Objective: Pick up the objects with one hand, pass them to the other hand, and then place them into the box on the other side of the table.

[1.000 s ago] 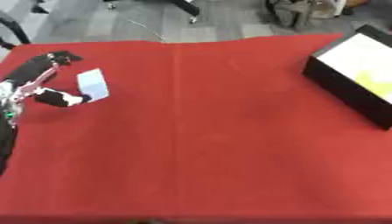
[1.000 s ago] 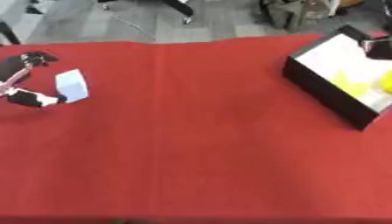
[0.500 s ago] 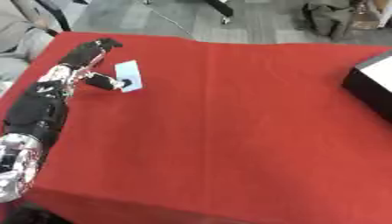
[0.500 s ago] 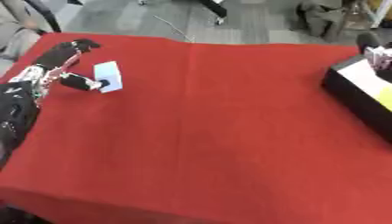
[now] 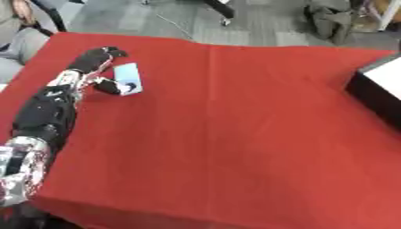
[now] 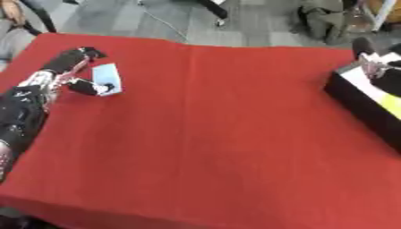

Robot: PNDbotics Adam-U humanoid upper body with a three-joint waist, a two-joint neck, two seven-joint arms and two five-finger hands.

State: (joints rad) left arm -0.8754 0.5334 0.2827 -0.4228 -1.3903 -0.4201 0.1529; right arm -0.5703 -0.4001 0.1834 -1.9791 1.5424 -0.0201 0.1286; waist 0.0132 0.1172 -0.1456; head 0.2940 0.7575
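**A:** so what changed over the last second? mostly the camera, I think; the whole view has swung and tilted, so the desk (image 5: 235, 134) sits askew now and the box (image 6: 368, 107) has slid off to the right edge; I wouldn't read that as the things moving. The left hand (image 5: 98, 67) looks like it's in about the same spot relative to the block (image 5: 128, 78) as before, at the far left of the red cloth.

**B:** is it actually holding it yet?

**A:** not yet, I think; fingers off beyond the block, thumb at the near edge, but the hand's still wide open, so I wouldn't call it pinched between them; block seems tipped up a little rather than lying flat, though I can't swear it's off the cloth. My guess is we're at the very start: pick-up in progress, handover and drop into the box both not done yet.

**B:** and the other hand?

**A:** right hand (image 6: 374, 67) shows only in the right eye view, over by the box's far corner; can't tell whether its fingers are open or curled.

**B:** materials?

**A:** card is thin, flat, rectangular, pale blue-white with a small dark mark; probably slippery and fiddly to pass edge-on; cloth is matte red with a crease down the middle; box is black-walled, rigid, pale inside with something yellow in it.
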